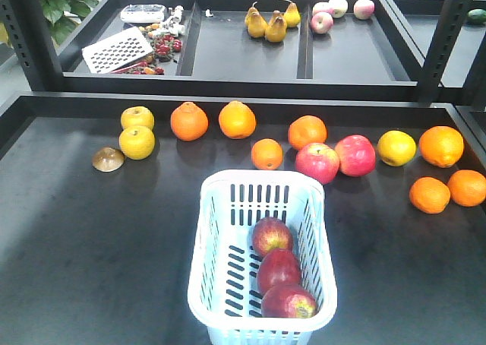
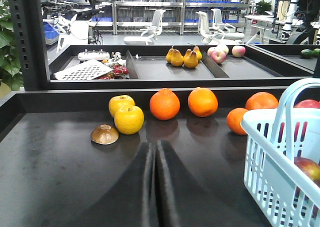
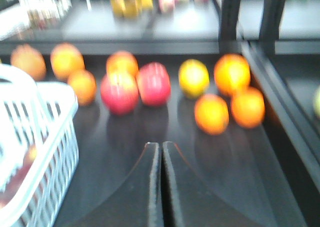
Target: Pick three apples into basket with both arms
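Left claw (image 2: 155, 187): tips pressed together, nothing between them; low over bare worktop (image 2: 55, 177), well clear of the fruit row.
Right claw (image 3: 161, 187): tips together too, carrying nothing; view blurred, so likely in motion.
Basket (image 1: 203, 269): pale slotted basket at front centre of the worktop, between the two claws, so either arm can reach it; hoop handle (image 2: 285, 104) stands up in the left wrist view.
Apples (image 1: 279, 270): three dark red apples lie inside, in a line along the basket's right wall, touching one another.
Left outside: two brighter pink-red apples (image 1: 336, 159) side by side in the back row, among oranges (image 1: 237, 120) and yellow fruit (image 1: 137, 142).
Far tray (image 1: 228, 56): pears (image 1: 271, 22), small pale apples (image 1: 338, 13); not the job's concern.
Judgement: count is met; task looks finished, claws idle because nothing remains to lift.
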Available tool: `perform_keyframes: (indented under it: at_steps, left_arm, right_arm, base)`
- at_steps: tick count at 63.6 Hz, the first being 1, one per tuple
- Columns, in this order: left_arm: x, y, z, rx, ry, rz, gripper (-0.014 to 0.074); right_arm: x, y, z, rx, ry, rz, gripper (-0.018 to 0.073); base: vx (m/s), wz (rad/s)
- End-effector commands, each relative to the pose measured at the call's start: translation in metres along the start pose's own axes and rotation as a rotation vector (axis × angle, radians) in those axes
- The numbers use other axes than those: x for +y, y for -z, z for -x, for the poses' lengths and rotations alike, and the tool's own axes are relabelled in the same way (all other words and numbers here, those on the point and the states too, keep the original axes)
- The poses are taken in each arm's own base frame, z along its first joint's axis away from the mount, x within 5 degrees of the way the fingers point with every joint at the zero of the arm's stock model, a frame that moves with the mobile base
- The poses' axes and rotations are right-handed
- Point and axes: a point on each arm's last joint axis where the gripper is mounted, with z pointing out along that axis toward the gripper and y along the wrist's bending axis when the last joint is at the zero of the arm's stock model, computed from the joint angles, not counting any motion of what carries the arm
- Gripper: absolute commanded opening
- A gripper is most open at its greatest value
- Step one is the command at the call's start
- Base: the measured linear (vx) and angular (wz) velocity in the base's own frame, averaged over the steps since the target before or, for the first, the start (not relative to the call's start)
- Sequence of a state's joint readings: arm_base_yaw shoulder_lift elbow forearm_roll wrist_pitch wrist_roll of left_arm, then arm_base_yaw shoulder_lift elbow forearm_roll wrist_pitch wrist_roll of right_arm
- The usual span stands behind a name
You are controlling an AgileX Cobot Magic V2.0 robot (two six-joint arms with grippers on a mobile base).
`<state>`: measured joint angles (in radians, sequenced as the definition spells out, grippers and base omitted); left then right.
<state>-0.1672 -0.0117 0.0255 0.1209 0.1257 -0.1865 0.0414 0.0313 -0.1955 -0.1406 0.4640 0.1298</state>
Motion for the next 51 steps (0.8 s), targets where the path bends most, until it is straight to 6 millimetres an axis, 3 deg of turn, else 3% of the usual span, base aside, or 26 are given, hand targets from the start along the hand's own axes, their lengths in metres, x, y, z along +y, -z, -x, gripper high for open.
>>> perform_keyframes:
  at_steps: [1,25,51]
  left_arm:
    - [-0.001,0.001,0.006,-0.080,0.015,-0.013,-0.0006]
    - [-0.001,0.001,0.005,-0.079,0.015,-0.012,-0.0006]
    - [-0.001,0.001,0.005,-0.079,0.015,-0.012,-0.0006]
  right_arm:
    - [0.002,0.000,0.001,-0.188,0.019,0.017,-0.0008]
    - [0.006,-0.018,-0.034,-0.260,0.019,0.056,-0.0008]
    - [0.006,-0.018,-0.033,-0.266,0.043,0.053,-0.0008]
  base:
    - [0.00,0.00]
    - [0.00,0.00]
    - [0.00,0.00]
